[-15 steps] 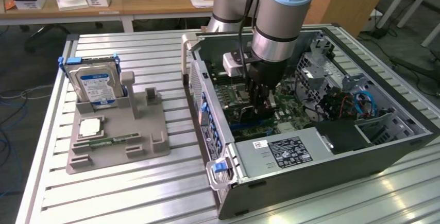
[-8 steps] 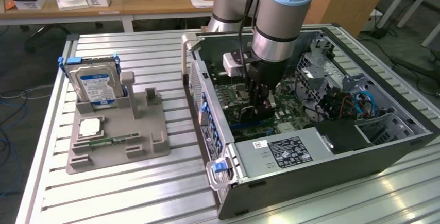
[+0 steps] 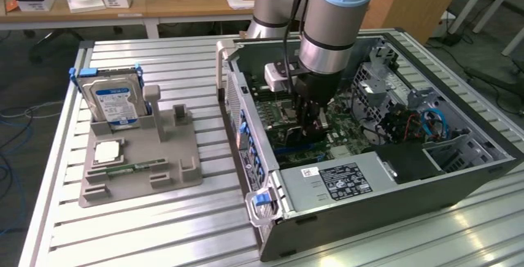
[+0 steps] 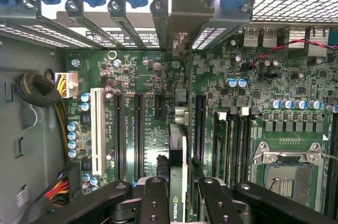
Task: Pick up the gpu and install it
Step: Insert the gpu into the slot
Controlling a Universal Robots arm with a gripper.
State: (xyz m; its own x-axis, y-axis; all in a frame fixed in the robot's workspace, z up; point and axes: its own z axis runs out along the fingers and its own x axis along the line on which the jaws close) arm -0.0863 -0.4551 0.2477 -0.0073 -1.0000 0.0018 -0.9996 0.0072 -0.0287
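Exterior view: the arm is reached down into the open computer case (image 3: pixel 369 175). The gripper (image 3: pixel 310 119) is seen low over the motherboard (image 3: pixel 283 110). A hard drive (image 3: pixel 115 101) stands in the grey holder (image 3: pixel 139 169), well apart at the exterior view's left.

Wrist view: the gpu (image 4: pixel 176 160) is seen edge-on, clamped between the fingers (image 4: pixel 153 203). The jaws are partly closed on it. Its silver bracket (image 4: pixel 182 15) is placed at the rear slot openings, and long black slots (image 4: pixel 140 123) lie either side of the card. Which slot lies beneath it cannot be told.

Judgement: the card should be kept upright and parallel to the slots. The bracket should be guided into its opening, and pressure applied evenly, not at one end.
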